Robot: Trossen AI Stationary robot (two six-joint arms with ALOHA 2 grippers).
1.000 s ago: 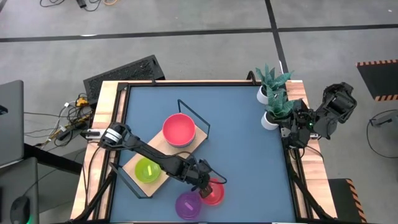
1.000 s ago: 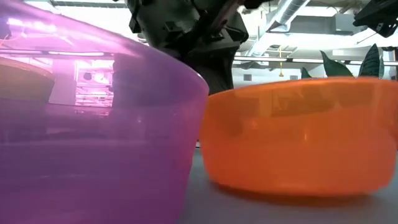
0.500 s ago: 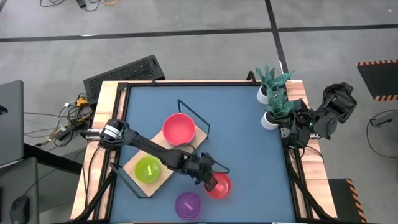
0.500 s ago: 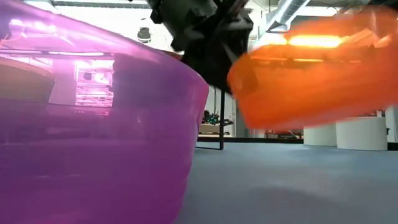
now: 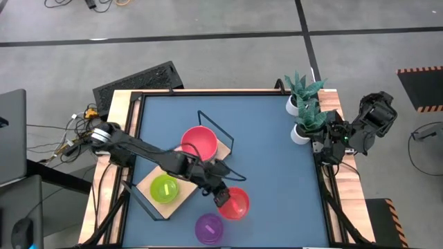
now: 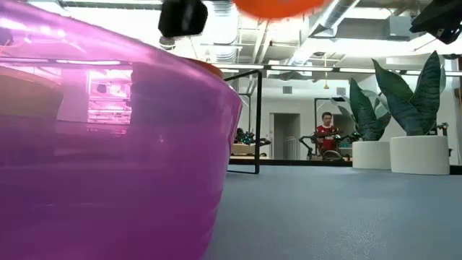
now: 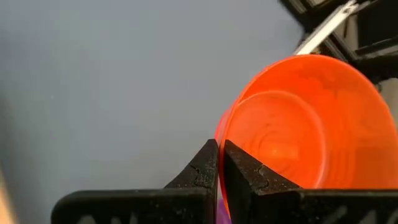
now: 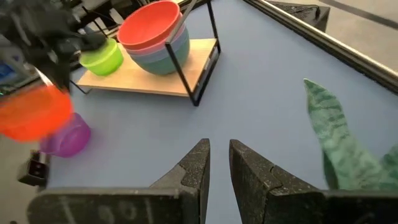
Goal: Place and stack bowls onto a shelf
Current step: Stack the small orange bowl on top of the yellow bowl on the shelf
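My left gripper (image 5: 223,197) is shut on a small red bowl (image 5: 237,204) and holds it in the air right of the shelf's near end. In the low view only the bowl's underside (image 6: 278,6) shows at the top. The shelf (image 5: 181,178), a light wooden board with a black wire frame, carries a lime green bowl (image 5: 165,188) and a stack topped by a pink-red bowl (image 5: 199,144) over a blue one (image 8: 163,55). A purple bowl (image 5: 209,228) stands on the table by the near edge. My right gripper (image 8: 217,163) waits open at the table's right edge. My left gripper pinches the red bowl's rim (image 7: 219,182), on the side nearest the arm. One finger (image 7: 239,167) is inside the bowl and the other (image 7: 202,167) outside its wall. The fingers slant down from the table's left. The bowl hangs lifted clear of the table.
Two white pots with green plants (image 5: 304,107) stand at the far right corner, close to my right gripper. Blue tabletop (image 5: 277,180) lies between the shelf and the plants. A person (image 6: 326,130) shows far off in the room behind.
My left gripper has risen, staying shut, and has drawn a little toward the table's far edge. The red bowl, which stood on the table beside the purple bowl, is now lifted clear, well above it. The purple bowl has stayed in place.
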